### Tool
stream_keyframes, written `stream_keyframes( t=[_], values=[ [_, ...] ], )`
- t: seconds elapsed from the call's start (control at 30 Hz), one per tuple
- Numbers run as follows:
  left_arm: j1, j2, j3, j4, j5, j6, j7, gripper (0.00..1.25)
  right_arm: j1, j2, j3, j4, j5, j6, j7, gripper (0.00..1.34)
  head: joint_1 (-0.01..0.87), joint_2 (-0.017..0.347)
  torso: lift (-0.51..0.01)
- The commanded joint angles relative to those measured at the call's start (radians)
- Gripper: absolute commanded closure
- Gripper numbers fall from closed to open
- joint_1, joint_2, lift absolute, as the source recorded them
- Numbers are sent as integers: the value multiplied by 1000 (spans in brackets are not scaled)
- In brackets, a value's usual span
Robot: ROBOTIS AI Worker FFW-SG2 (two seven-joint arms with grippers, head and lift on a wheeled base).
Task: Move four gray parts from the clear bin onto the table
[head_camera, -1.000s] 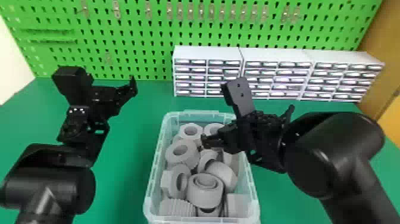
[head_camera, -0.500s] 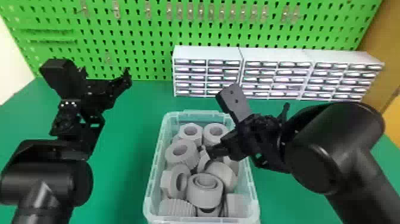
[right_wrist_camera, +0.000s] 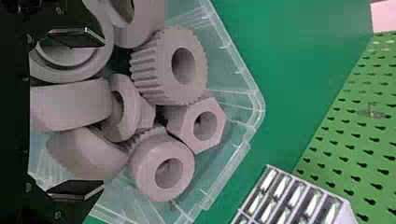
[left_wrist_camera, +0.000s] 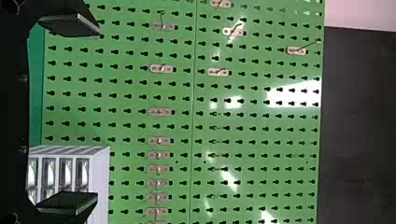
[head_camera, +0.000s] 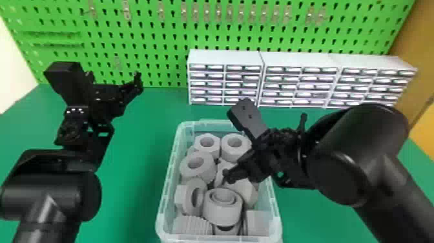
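Right gripper point(right_wrist_camera: 76, 114), nearer bin point(right_wrist_camera: 257, 104), parted and empty — we judge ring point(right_wrist_camera: 70, 105) beyond, between fingers, long side across closing line.

A green pegboard point(head_camera: 171, 64) stands upright at the back, dotted with dark holes and carrying small metal hooks point(head_camera: 206, 13), several of them side by side in a row near the head view's top edge. Three white drawer cabinets point(head_camera: 222, 59) sit side by side in front of its right part, their fronts lined with small drawers. An orange-brown panel point(head_camera: 416, 48) rises at the head view's right edge, and a pale surface point(head_camera: 13, 77) lies at its left edge.
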Motion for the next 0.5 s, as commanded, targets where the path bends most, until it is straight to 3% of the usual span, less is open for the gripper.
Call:
stream_keyframes(
  t=[0.0, 0.33, 0.47],
  values=[
    [2, 0, 4, 0, -1, 2, 0, -2, 7, -27, -17, -12, -38, 5, 1, 217, 686, 26, -50],
    [21, 0, 16, 0, -2, 3, 0, -2, 26, -29, -53, -39, -64, 30, 1, 217, 686, 26, -50],
    [19, 0, 16, 8, -4, 3, 0, -2, 38, -52, -60, -49, -93, 31, 2, 217, 686, 26, -50]
  ],
)
